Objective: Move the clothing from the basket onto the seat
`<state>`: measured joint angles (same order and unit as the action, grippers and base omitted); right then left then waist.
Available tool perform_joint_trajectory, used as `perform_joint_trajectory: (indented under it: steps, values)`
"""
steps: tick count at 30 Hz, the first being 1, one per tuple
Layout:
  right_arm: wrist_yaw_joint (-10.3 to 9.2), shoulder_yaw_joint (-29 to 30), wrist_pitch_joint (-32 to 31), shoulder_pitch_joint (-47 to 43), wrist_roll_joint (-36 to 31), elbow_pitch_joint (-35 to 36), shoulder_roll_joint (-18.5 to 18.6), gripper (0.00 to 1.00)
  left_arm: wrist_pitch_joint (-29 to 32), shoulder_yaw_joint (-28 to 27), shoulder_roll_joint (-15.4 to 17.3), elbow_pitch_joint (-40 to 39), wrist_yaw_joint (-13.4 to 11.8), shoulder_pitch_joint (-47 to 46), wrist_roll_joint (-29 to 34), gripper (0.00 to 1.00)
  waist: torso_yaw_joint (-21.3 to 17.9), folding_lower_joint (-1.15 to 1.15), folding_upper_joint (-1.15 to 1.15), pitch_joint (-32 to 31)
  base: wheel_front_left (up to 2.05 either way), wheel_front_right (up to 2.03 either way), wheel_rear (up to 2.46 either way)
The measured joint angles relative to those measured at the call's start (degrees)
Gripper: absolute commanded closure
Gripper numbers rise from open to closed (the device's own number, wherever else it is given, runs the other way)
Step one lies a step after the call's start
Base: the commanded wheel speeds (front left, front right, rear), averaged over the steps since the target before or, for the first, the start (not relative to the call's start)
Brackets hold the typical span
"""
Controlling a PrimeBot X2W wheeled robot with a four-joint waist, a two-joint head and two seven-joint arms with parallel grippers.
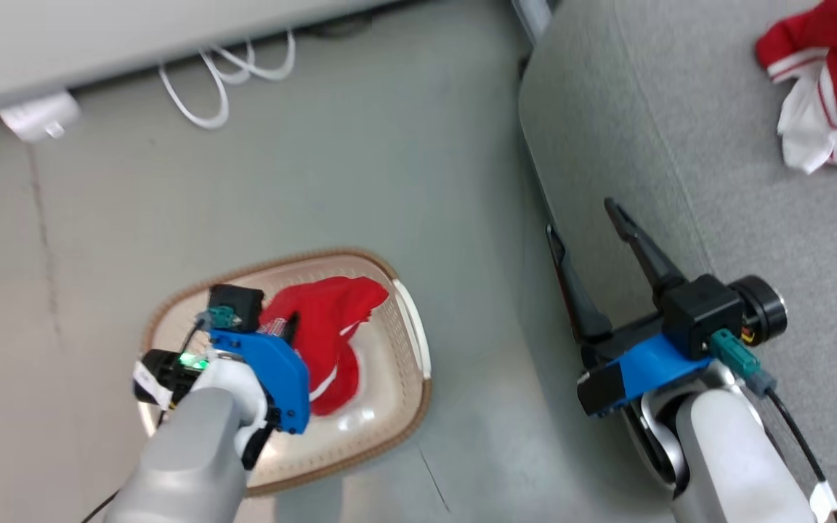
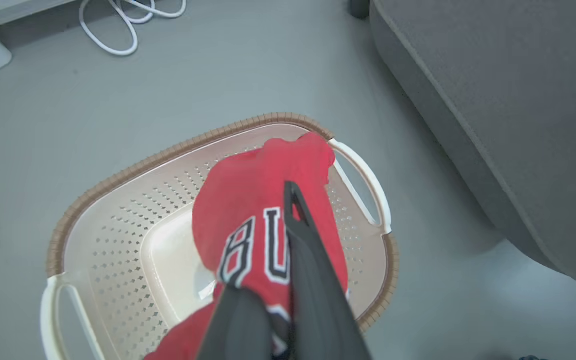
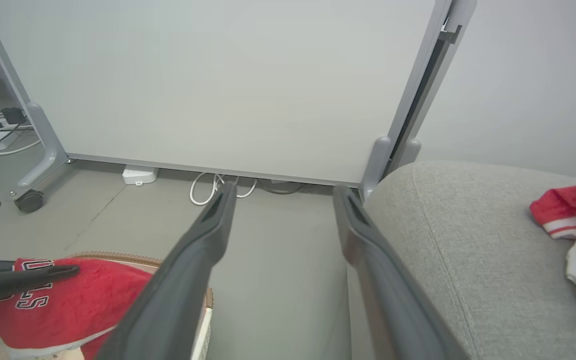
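1. Step in hand: pickup of garment 2 of 2. The striped-trim garment [image 1: 833,80] lies crumpled on the grey seat [image 1: 680,160], at the far right of the head view. I judge the task about half done.
2. The BULLS jersey [image 2: 253,200] is bunched over the perforated laundry basket [image 2: 133,169]. Its lower folds are down inside the basket and the upper part rises against my finger. The right wrist view shows it humped above the brown rim.
3. My left claw [image 2: 263,255] is pinching the jersey, with red cloth between the 2 fingers. 1 finger lies on top across the lettering; the other's tip is hidden under fabric.
4. My right claw [image 1: 582,218] is spread wide and holds nothing. It hangs over the seat's near edge, between the basket and the striped-trim garment.
5. Next move, my guess: raise the left arm until the trailing cloth clears the rim, then carry it to my right across the strip of floor [image 1: 462,218]. Let go over bare cushion, not on top of the other garment.
6. Risks:
   - The grip looks like it is on a loose fold, so the cloth may slide out mid-carry.
   - A dragging tail could catch the rim and tug the light basket.
   - The right claw sits roughly in the transfer path, so it needs a wide berth or to be pulled aside.
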<state>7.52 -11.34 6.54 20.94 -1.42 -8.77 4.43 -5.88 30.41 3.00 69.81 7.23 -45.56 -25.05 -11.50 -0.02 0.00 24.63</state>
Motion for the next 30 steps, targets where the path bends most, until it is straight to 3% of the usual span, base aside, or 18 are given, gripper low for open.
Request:
perform_joint_trajectory:
  steps: [6, 15, 23, 30]
  values:
    - [0.0, 0.42, -2.09, -4.85, 1.13, 0.38, 1.27, 0.0, 1.82, 8.56, -0.26, -9.89, 0.09, 2.81, -4.89, 1.0, 3.04, -0.01, 0.0, -9.98, 0.0, 0.0, 0.0]
    - [0.0, 0.05, -4.13, -8.9, 2.23, 1.77, 1.33, 0.0, 2.9, 15.02, -0.19, -18.5, 0.1, 0.81, -12.1, 1.0, 7.92, 0.0, 0.0, -20.44, 0.0, 0.0, 0.0]
    - [0.0, -0.2, -5.03, -10.89, 2.65, 2.26, 1.25, 0.0, 4.45, 19.09, -0.2, -24.91, 0.16, -3.65, -18.09, 1.0, 11.35, 0.01, 0.0, -24.33, 0.0, 0.0, 0.0]
    - [0.0, 0.42, -5.38, -12.08, 2.66, 2.65, 1.25, 0.0, 6.39, 22.39, -0.18, -29.19, -1.66, -6.93, -23.07, 1.0, 13.06, 0.01, 0.0, -25.33, 0.0, 0.0, 0.0]
